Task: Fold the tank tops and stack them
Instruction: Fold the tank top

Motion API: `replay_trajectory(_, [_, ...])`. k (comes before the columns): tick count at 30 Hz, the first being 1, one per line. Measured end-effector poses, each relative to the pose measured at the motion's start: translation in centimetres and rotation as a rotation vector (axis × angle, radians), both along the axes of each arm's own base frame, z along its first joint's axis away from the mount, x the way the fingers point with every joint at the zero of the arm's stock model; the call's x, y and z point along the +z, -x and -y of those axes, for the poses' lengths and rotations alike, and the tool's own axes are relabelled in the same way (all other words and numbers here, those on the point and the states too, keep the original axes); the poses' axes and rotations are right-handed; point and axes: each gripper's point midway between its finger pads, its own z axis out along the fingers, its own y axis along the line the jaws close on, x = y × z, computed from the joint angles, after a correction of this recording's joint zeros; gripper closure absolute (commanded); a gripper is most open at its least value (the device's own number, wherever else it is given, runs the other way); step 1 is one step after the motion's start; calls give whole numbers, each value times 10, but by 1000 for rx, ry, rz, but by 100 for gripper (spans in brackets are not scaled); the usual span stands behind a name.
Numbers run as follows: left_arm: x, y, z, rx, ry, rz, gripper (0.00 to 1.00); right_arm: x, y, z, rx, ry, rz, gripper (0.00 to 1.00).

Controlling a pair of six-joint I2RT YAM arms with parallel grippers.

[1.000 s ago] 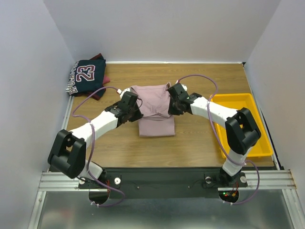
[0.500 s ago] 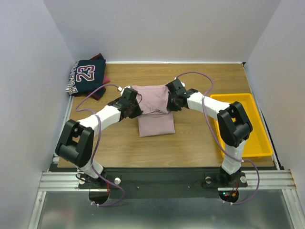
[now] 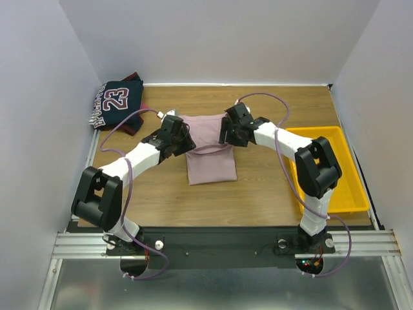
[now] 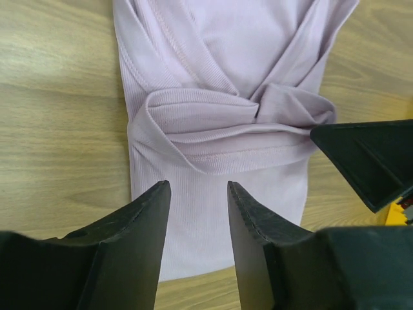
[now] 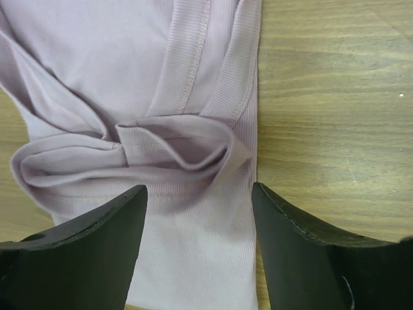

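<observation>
Item, centre of frame: pink tank top (image 3: pixel 210 155), folded over on itself on the table (image 3: pixel 271 190), just let go by left gripper (image 4: pixel 197 190) and right gripper (image 5: pixel 199 194), both now spread and empty above it, but closing again, so this fold looks unfinished; navy tank top (image 3: pixel 117 102) waits upper left.

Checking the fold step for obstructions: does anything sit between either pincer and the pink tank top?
Nothing visible does. The left pincer and right pincer hang open directly over the pink tank top, with nothing gripped.
</observation>
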Motion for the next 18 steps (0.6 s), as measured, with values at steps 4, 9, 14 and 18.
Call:
replay_trajectory(4, [21, -2, -2, 6, 16, 60, 73, 16, -1, 0, 14, -9, 33, 36])
replay_trajectory(9, [14, 7, 0, -11, 48, 55, 98, 37, 9, -5, 46, -25, 76, 41])
replay_trajectory(14, [-15, 24, 8, -45, 55, -28, 99, 33, 22, -16, 88, -18, 70, 45])
replay_trajectory(18, [-29, 25, 15, -55, 67, -62, 97, 24, 24, -17, 97, -7, 55, 48])
